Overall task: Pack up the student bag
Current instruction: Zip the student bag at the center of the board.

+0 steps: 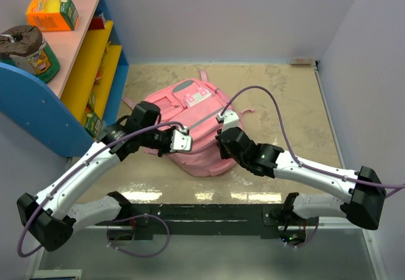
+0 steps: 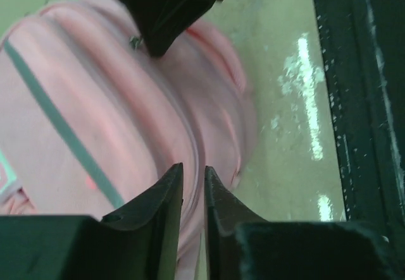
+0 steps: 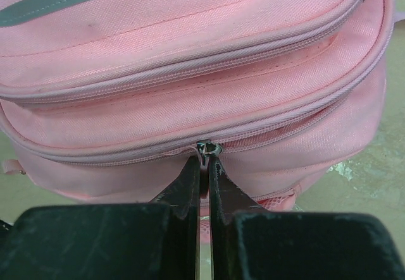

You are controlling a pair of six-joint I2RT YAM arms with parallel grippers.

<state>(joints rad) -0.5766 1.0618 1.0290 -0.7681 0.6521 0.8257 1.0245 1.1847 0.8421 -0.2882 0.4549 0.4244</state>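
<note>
The student bag (image 1: 196,112) is a pink backpack lying flat on the table between both arms. In the right wrist view the student bag (image 3: 190,59) shows two zip lines. My right gripper (image 3: 204,163) is shut on the metal zipper pull (image 3: 208,148) of the lower zip. From above, the right gripper (image 1: 219,141) sits at the bag's right side. My left gripper (image 1: 182,142) is moving over the bag's near left part. Its jaws (image 2: 193,172) stand a narrow gap apart over the pink fabric (image 2: 95,115), gripping nothing that I can see. The right gripper's tip (image 2: 155,40) shows at the top.
A blue and yellow shelf unit (image 1: 63,59) stands at the far left with an orange box (image 1: 52,13) and a jar (image 1: 28,51) on top. Walls close the back and right. A dark rail (image 1: 202,217) runs along the near table edge.
</note>
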